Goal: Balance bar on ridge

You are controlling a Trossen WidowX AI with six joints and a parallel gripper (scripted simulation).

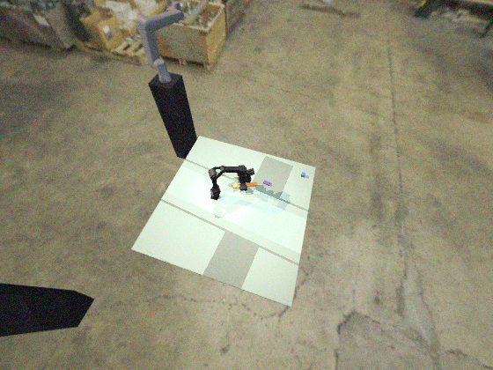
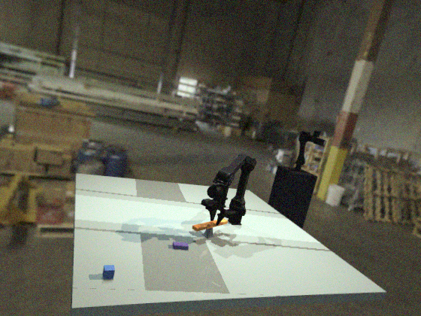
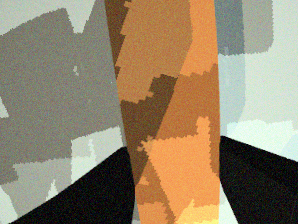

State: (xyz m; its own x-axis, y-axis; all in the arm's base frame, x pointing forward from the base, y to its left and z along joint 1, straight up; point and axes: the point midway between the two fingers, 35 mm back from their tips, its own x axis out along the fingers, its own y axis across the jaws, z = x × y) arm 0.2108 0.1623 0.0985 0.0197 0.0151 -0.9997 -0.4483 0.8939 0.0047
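Near the middle of the white table (image 2: pixel 263 259), we are seeing the orange bar (image 2: pixel 209 225) lying across a small grey ridge (image 2: pixel 207 233), its ends lifted off the surface and the far end sitting slightly higher than the near one. We are watching the black gripper (image 2: pixel 217 219) reaching down from above, its jaws pinching the bar between them; in the wrist view the bar (image 3: pixel 172 116) is running lengthwise between the dark fingers. A purple block (image 2: pixel 180 245) is lying near the ridge, and a blue cube (image 2: pixel 108 271) is sitting well apart toward the table's near corner.
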